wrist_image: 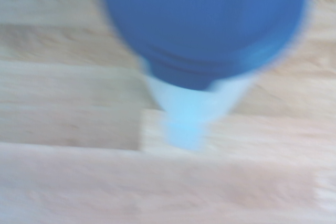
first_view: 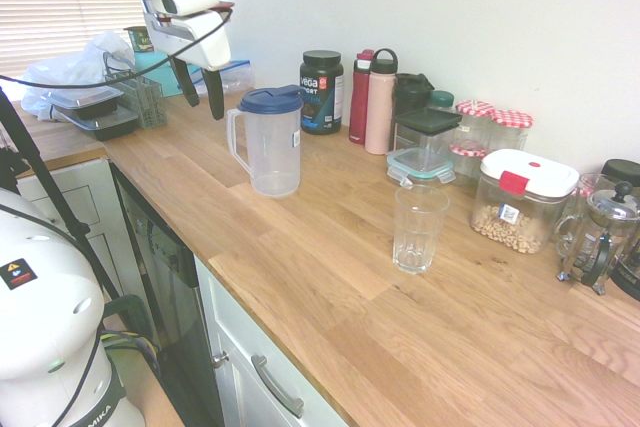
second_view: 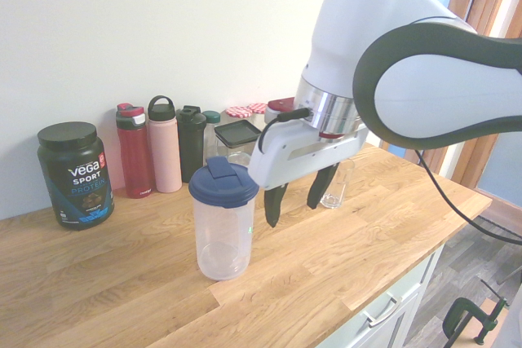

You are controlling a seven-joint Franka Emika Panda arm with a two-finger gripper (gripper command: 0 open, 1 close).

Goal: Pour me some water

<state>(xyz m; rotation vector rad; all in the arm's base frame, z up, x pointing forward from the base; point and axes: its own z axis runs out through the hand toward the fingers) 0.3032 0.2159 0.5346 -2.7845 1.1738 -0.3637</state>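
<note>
— So, what sits nearest on the wooden counter (first_view: 330, 277)?

— Closest in the first exterior view stands an empty clear glass (first_view: 418, 228), upright and alone on bare wood. Farther back stands the clear plastic pitcher (first_view: 270, 140) with its blue lid (second_view: 223, 182), handle turned toward the gripper (first_view: 200, 84).

— And the gripper?

— It hangs just beside the pitcher, on the handle side, its dark fingers (second_view: 274, 204) spread apart with nothing between them and not touching the pitcher. The wrist view shows the blue lid blurred from above, with the pale handle (wrist_image: 184, 124) jutting out.

— What lies beyond?

— Against the wall stand a dark protein tub (first_view: 321, 90), a red bottle (first_view: 359, 97), a pink bottle (first_view: 380, 101) and a black bottle (second_view: 191, 140). Near them are stacked clear containers (first_view: 424, 145) and a jar of nuts (first_view: 521, 199).
</note>
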